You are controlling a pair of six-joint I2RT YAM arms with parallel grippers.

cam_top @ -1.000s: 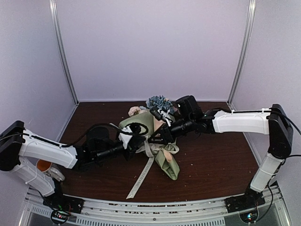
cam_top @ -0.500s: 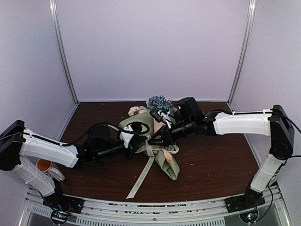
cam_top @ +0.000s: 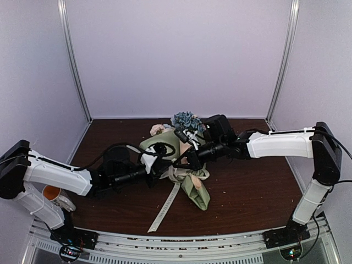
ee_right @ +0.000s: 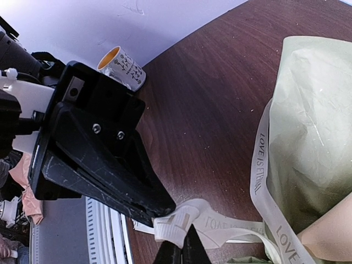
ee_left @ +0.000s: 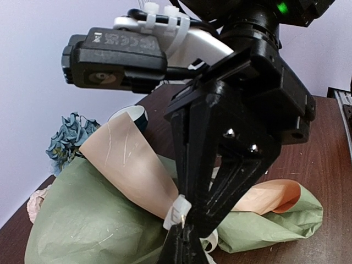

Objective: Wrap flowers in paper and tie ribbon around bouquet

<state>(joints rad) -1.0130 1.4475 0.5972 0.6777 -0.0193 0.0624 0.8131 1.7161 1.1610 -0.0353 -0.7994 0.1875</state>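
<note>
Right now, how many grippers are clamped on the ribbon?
2. The left gripper and the right gripper each pinch the ribbon at its bunched loop, tips almost meeting, beside the green paper.

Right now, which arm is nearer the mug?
Left. The left arm passes right by the mug at the near-left corner of the table; the right arm stands across the table, on its right side.

A robot lab booth: plain lilac walls (cam_top: 176,55), aluminium posts (cam_top: 74,60).
</note>
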